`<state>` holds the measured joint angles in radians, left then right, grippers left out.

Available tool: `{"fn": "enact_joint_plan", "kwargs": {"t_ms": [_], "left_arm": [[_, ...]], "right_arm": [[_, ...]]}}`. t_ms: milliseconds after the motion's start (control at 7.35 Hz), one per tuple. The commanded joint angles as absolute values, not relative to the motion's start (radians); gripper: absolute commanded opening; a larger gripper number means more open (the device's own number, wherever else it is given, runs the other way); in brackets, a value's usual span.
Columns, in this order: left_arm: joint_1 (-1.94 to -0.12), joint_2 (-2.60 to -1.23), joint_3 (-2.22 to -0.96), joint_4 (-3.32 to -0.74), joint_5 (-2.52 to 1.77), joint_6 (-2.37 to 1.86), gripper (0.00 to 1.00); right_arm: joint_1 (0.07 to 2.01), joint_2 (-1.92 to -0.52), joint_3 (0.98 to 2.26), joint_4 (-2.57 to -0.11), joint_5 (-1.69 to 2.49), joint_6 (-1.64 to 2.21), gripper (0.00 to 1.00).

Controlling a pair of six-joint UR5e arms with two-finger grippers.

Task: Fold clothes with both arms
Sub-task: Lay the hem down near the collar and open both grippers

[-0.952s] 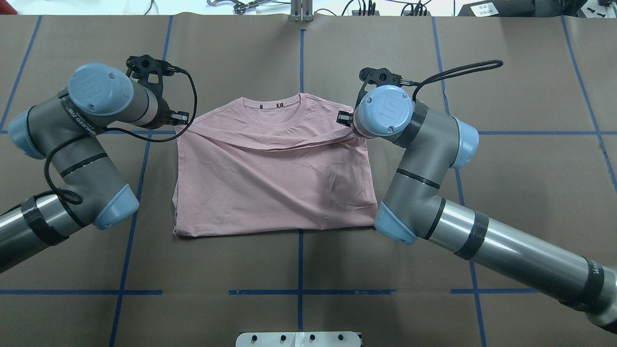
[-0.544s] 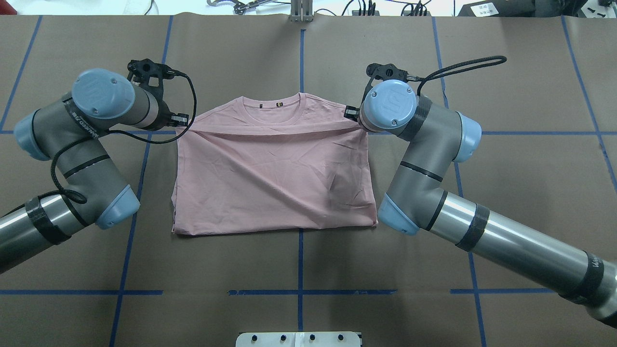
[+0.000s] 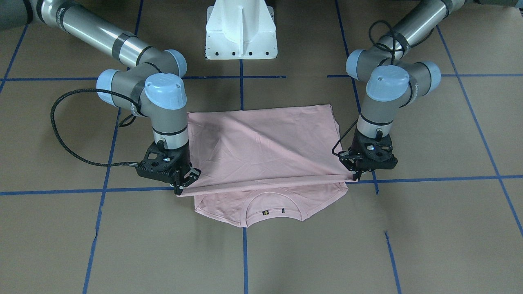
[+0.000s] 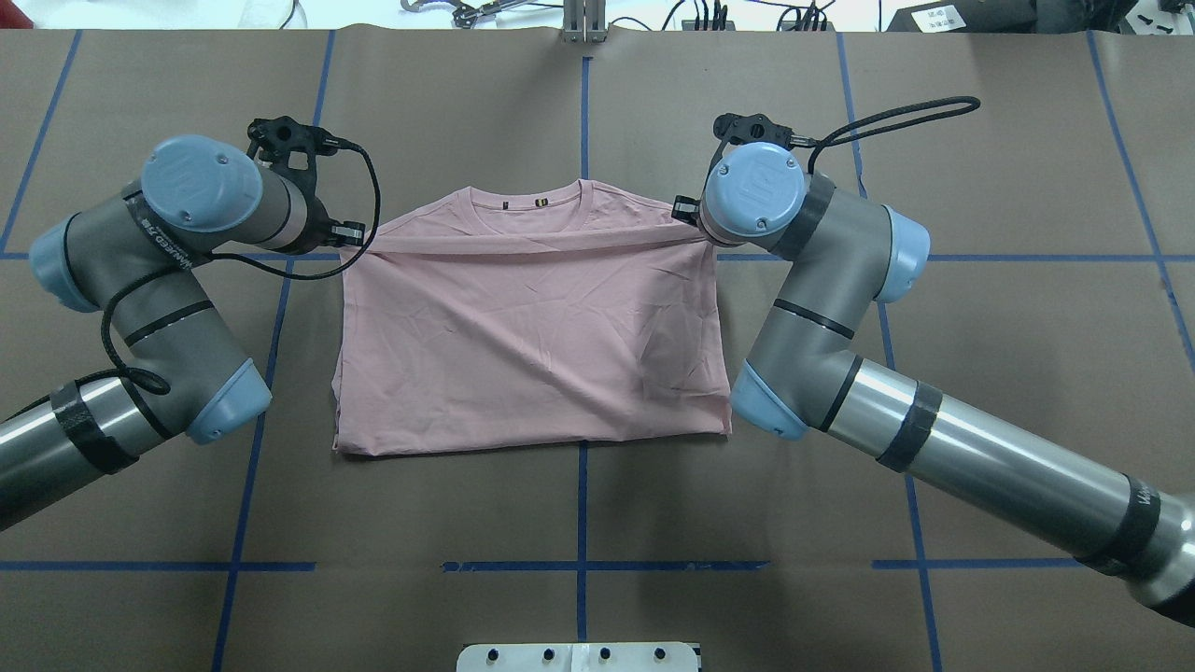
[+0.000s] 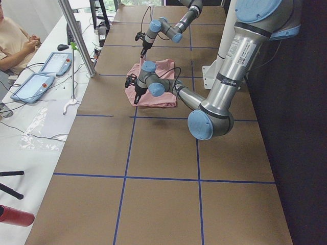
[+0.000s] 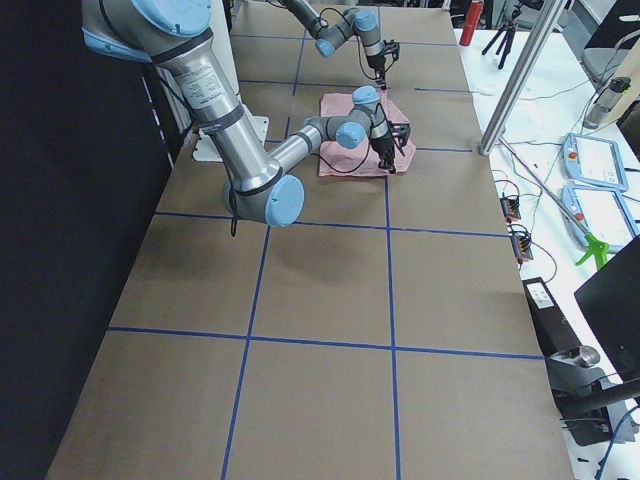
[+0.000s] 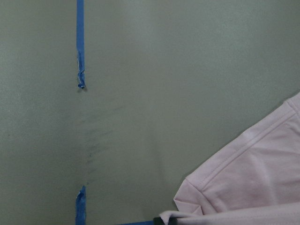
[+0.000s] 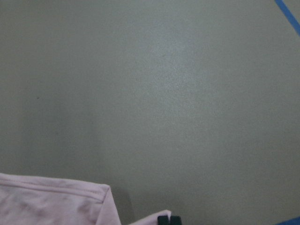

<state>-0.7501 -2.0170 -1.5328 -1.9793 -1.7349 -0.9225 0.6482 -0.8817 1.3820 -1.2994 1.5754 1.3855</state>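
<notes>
Only the right pincer has advanced toward the far edge of the bench since the earlier overhead frames. The carried hem, which sagged before, now runs taut and nearer the collar.

Overhead view: the T-shirt lies mid-bench, collar toward the far edge. The lower half is doubled over the upper half. A strip below the collar remains uncovered.

Front-facing view: each pincer is pressed together on one end of the hem, pinching the fabric just above the bench surface. The hem spans straight between them.

Side views: the T-shirt shows as a small pink patch between the two arms. Pincer state cannot be judged here.

Left wrist view: a pink sleeve lies flat below. The pincer tips are almost out of frame, and their state cannot be told from this view.

Right wrist view: two black fingertips sit together at the bottom edge with fabric beside them.

Hazards:
- Excess tension across the hem can pull fabric out of one grip, and that corner then drops short.
- Unequal advance or unequal release skews the fold line.
- Dragging low can shift the bottom layer and bunch it.
- Overshoot covers the collar unevenly.
</notes>
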Motion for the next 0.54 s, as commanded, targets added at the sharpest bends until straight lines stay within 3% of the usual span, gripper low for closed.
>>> {"fn": "enact_joint_plan", "kwargs": {"t_ms": [0,272,408], "left_arm": [[-0.749,-2.019,-1.528,-1.98,-1.735,-0.922,0.0],[-0.749,-2.022,-1.528,-1.98,-1.735,-0.923,0.0],[-0.75,-2.022,-1.529,-1.98,-1.735,-0.92,0.0]], "right_arm": [[0.656,-0.861,1.344,-1.299,1.575,1.367,0.0],[0.663,-0.867,1.341,-1.298,1.575,1.348,0.0],[0.663,-0.867,1.341,-1.296,1.577,1.348,0.16]]}}
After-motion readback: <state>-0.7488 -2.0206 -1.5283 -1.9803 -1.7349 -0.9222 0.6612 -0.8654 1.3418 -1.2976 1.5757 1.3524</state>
